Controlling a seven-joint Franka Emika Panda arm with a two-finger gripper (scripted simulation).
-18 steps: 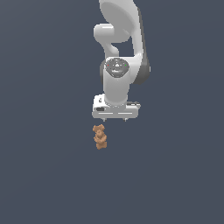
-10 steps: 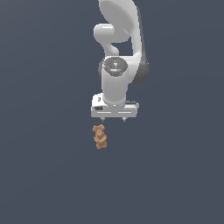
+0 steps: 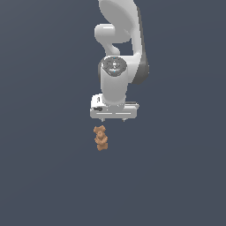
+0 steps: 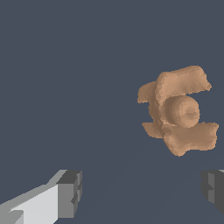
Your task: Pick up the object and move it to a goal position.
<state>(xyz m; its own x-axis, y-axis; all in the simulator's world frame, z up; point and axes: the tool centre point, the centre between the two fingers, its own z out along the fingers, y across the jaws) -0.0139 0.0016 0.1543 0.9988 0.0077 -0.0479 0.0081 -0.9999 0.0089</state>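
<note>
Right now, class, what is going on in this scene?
A white robot arm holds its hand above a small orange-brown teddy bear on a plain dark floor. Nothing has been picked up yet: the bear sits by itself, apart from the hand. In the wrist view the fingers stand wide apart with nothing between them, and the bear lies off to one side rather than in the gap between them. No goal marker shows.
</note>
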